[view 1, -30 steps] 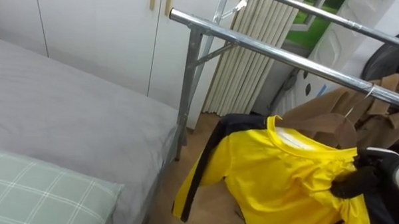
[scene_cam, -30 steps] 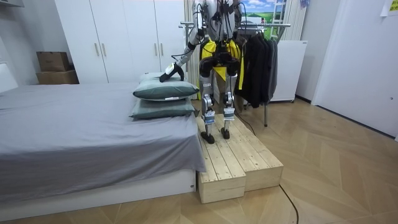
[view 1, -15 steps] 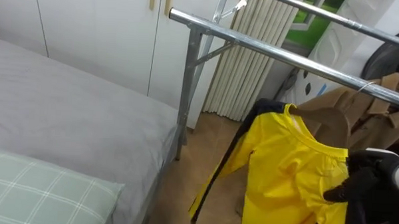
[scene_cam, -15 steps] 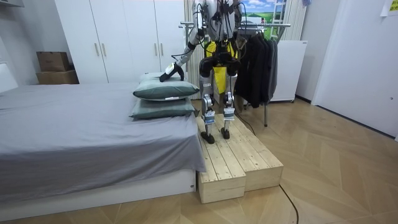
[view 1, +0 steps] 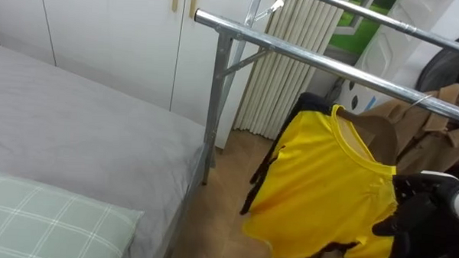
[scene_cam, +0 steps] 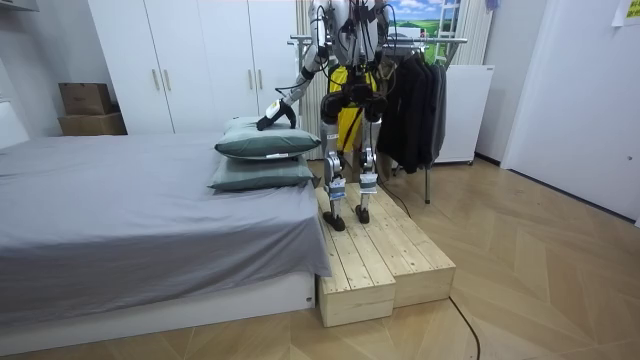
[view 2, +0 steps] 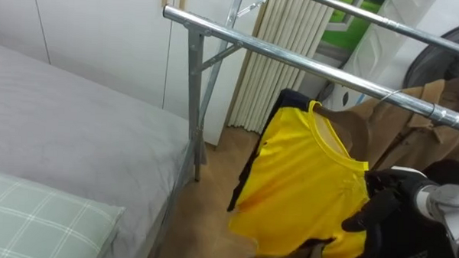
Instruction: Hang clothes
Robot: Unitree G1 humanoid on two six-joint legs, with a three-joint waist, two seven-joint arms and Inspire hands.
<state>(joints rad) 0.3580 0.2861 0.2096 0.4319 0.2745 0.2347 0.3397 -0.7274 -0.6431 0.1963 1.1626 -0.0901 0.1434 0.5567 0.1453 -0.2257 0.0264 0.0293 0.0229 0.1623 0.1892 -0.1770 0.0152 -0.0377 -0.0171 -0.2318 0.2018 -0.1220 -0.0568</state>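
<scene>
A green checked pillow [view 1: 50, 222] is lying nearest, at the lower left, on a grey bed [view 1: 84, 124] that is stretching away to the left. In the room view the robot is standing on a low wooden platform [scene_cam: 385, 260] beside the bed, facing a clothes rack. Its left hand [scene_cam: 272, 119] is reaching out over the stacked pillows; I cannot tell how its fingers are set.

At the lower right, the dark right hand [view 1: 410, 212] has let go of a yellow shirt [view 1: 319, 186], its fingers open at the shirt's right edge. The shirt is hanging from the rack over the wooden floor, between the bed and the hand, with a black strip running down its left side. Its collar is sitting just below the metal rail [view 1: 308, 59] of the rack; I cannot tell whether it is touching the rail.

Right behind the collar, a brown coat [view 1: 386, 127] is hanging from the rail by a wire hook. Beyond the rail a white pleated curtain [view 1: 281, 77] is hanging, and left of it a white wardrobe [view 1: 103, 33] is closing off the back.
</scene>
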